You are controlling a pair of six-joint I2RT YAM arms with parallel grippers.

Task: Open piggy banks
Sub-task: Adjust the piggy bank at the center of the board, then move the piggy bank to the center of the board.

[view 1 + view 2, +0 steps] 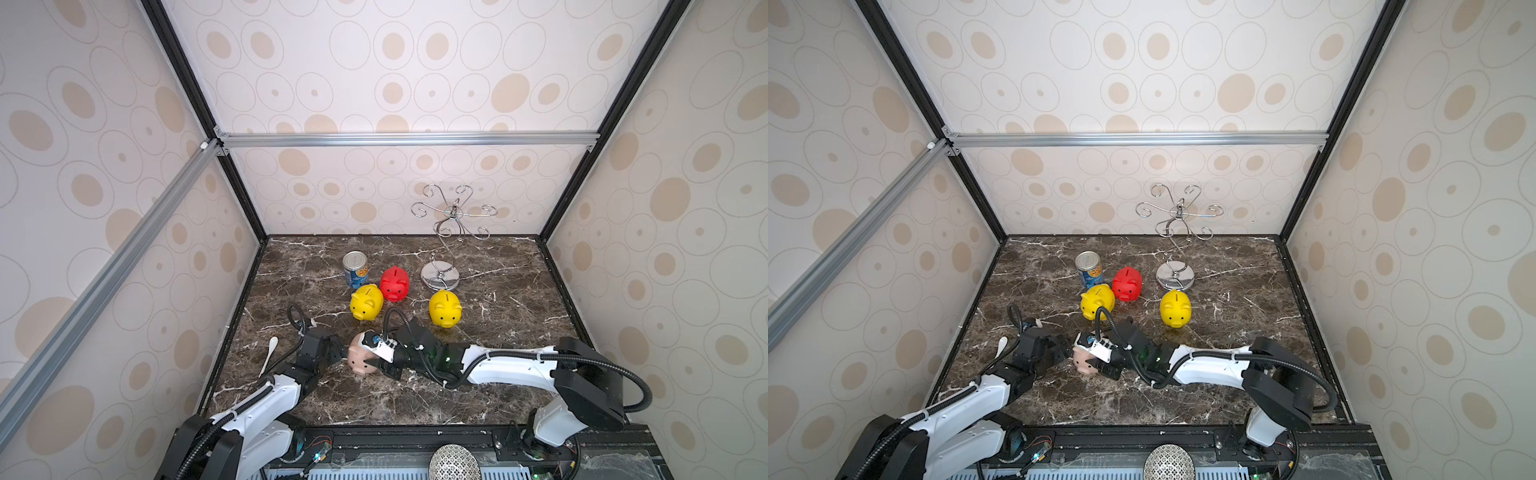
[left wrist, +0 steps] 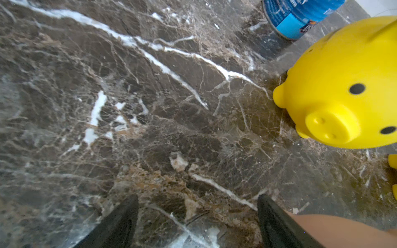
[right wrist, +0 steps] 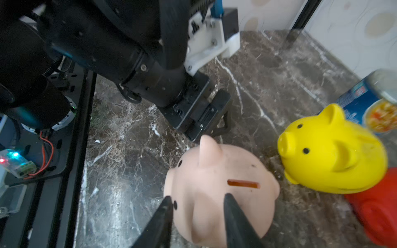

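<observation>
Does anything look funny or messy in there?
Nothing looks spilled or broken. The only odd thing is a small white spoon-shaped thing lying at the dark marble table's left edge.

We see a dark brown marble table [image 1: 498,374] veined with white. Towards its back stand a tin can [image 1: 355,270] and a wire stand [image 1: 440,277] on a round base, with a red pig [image 1: 395,284] between them. A yellow pig [image 1: 366,302] stands just beside the red one, and a second yellow pig [image 1: 445,308] stands apart, in front of the stand. A pink pig [image 1: 360,357] sits nearer the front, and a white spoon [image 1: 269,353] lies close to a side edge.
</observation>
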